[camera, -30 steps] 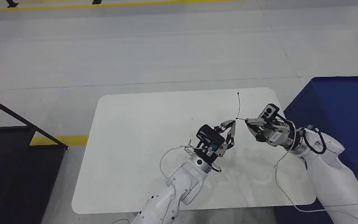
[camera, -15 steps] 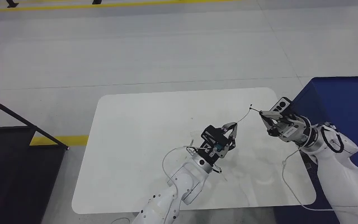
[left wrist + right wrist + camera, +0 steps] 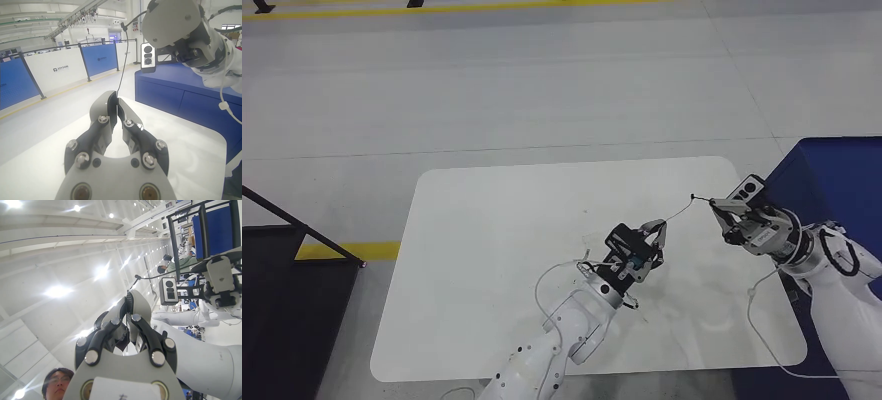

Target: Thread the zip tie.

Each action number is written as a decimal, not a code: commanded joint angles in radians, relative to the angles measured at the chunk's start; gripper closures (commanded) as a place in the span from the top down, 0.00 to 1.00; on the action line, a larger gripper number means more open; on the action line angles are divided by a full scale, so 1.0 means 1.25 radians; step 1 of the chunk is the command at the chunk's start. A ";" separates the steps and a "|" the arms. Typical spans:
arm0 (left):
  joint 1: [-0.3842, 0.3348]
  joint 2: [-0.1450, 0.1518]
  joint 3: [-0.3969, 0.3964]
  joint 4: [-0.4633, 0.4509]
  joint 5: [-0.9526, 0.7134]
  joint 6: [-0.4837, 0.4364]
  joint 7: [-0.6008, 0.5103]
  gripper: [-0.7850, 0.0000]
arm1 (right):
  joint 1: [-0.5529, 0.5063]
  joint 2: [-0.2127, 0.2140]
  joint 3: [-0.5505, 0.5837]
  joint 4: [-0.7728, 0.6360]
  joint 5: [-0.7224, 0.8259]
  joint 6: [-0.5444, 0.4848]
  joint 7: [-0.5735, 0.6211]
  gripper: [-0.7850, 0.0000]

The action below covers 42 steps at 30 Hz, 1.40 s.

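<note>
A thin black zip tie (image 3: 678,210) hangs in the air above the right part of the white table. My left gripper (image 3: 660,229) is shut on one end of its strap, seen close up as a pinch at the left gripper (image 3: 117,97). The strap (image 3: 123,56) rises from there to the small head (image 3: 123,25). From the head (image 3: 137,276) a short stretch leads down into my right gripper (image 3: 128,293), which is shut on it. In the top view the right gripper (image 3: 715,204) sits right of the head (image 3: 693,196).
The white table (image 3: 492,260) has rounded corners. A blue cabinet (image 3: 842,180) stands close against its right side, behind the right arm. A black rail (image 3: 302,235) runs at the left. Loose white cables (image 3: 552,275) trail from both arms.
The right gripper has moved right and farther back, away from the left gripper. The zip tie's head, upright before, has swung down to the right with it. The left gripper barely moved.
</note>
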 commanded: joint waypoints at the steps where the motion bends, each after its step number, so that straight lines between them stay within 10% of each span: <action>1: 0.003 0.000 0.001 -0.004 0.007 0.004 0.006 0.91 | -0.001 0.000 -0.001 0.000 -0.002 0.000 -0.001 0.00; 19: -0.025 0.001 -0.111 0.069 -0.032 0.130 -0.098 1.00 | -0.010 0.008 0.049 -0.058 0.024 0.097 0.053 0.00; 32: 0.002 0.006 -0.140 0.016 -0.103 0.069 -0.090 1.00 | -0.030 0.018 -0.015 -0.141 0.119 0.181 0.002 0.00; 42: 0.009 0.006 -0.143 -0.008 -0.228 -0.047 -0.175 1.00 | 0.022 0.003 -0.135 -0.322 0.583 0.335 -0.154 0.00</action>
